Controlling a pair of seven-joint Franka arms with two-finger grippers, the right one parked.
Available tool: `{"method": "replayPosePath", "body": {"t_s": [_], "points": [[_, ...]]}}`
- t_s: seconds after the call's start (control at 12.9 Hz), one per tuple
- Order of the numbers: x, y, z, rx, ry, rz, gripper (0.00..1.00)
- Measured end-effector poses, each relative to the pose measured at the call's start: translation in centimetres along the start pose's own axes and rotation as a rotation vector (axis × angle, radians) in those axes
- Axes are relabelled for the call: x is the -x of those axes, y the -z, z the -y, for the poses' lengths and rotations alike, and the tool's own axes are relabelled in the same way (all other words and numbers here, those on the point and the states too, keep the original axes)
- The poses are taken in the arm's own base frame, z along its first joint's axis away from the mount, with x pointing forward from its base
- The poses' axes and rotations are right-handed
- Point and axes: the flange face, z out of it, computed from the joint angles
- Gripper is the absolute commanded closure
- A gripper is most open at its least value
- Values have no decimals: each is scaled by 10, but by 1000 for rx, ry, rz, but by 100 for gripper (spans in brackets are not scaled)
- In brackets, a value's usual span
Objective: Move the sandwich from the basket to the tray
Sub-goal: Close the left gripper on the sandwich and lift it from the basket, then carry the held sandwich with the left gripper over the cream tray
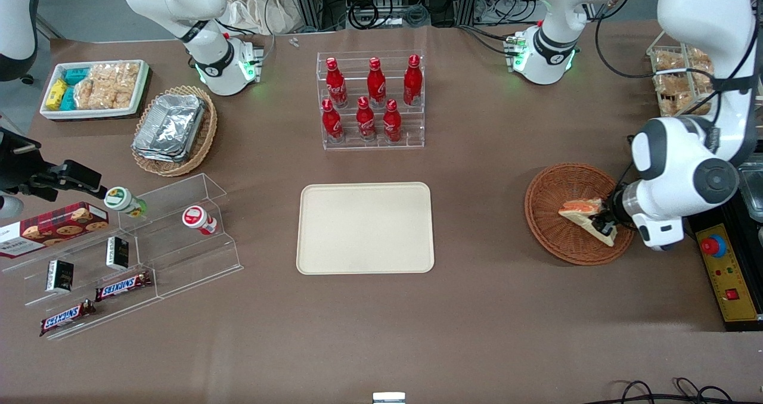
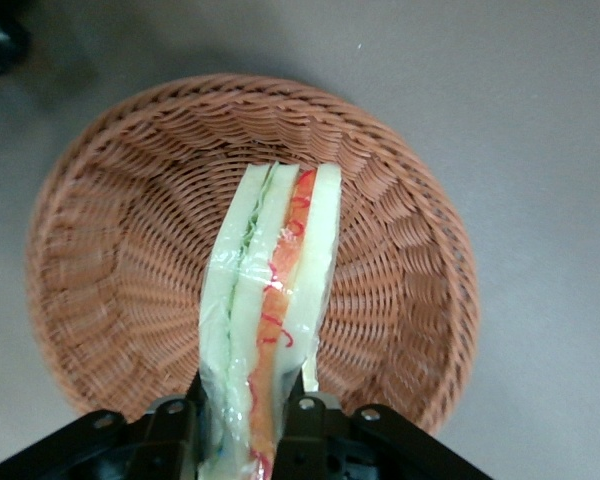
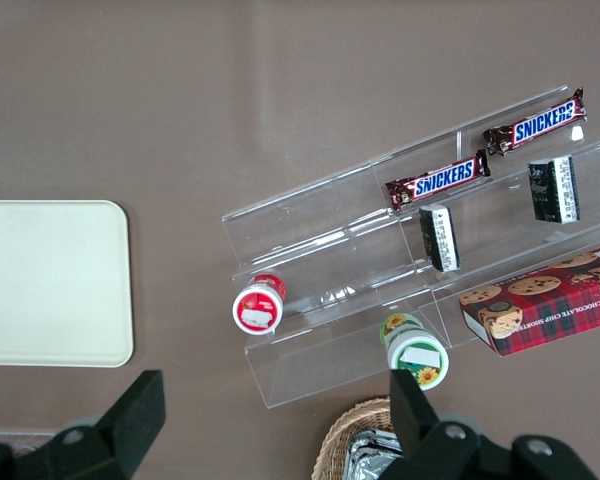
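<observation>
Front view: brown table (image 1: 477, 308) with cables along its robot-side edge; cream tray (image 1: 365, 227) central; gripper (image 1: 603, 225) over the basket (image 1: 551, 213) toward the working arm's end, clamped on the sandwich (image 1: 581, 208). Left wrist view: fingers (image 2: 302, 420) pinch the wrapped wedge, white bread with orange, red and green layers, above the basket's weave.

The left arm (image 1: 685, 171) is glossy white with rounded shells, a dark grey disc capping its big joint and black bands between segments. Black cables trail from it. Its gripper (image 2: 245, 425) is matte black (small silver screws show).
</observation>
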Motion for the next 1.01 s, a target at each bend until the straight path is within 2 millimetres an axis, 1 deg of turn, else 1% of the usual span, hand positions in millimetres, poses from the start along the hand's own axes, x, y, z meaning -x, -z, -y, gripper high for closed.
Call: {"method": "replayPosePath", "body": {"t_s": [0.23, 0.39, 0.47, 0.62, 0.7, 0.78, 0.85, 0.93, 1.01], "points": [[1, 76, -8, -19, -36, 15, 100], [10, 126, -13, -19, -115, 18, 100], [19, 152, -16, -12, -181, 16, 100], [48, 202, -28, 31, -369, -11, 100], [67, 220, -38, 55, -468, -26, 100], [89, 230, -47, 75, -546, -36, 100], [111, 235, -57, 88, -603, -39, 100], [132, 235, -67, 94, -653, -33, 100], [157, 229, -79, 93, -704, -19, 100]]}}
